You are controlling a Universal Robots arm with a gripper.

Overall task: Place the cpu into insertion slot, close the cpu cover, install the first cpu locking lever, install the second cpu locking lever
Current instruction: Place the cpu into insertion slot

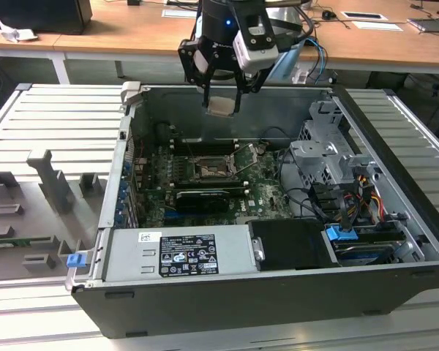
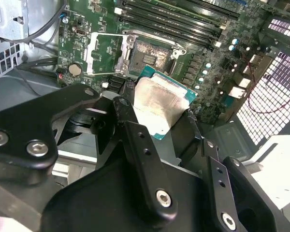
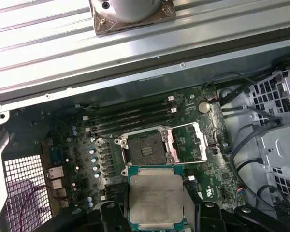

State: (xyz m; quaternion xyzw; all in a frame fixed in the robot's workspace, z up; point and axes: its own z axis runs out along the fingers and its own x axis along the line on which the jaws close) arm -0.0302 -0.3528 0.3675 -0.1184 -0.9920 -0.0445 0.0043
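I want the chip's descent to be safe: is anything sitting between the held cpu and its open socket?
Nothing visible does. The gripper holds the cpu above the motherboard; the insertion slot lies bare below, with the cpu cover swung open beside it.

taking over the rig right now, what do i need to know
The hand is shut on the cpu, in the air above the open computer case.
The insertion slot is empty, its contacts bare.
The cpu cover lies flipped open beside the slot.
Done: the cpu is in the grasp.
Left: the steps after the grasp, none finished yet.
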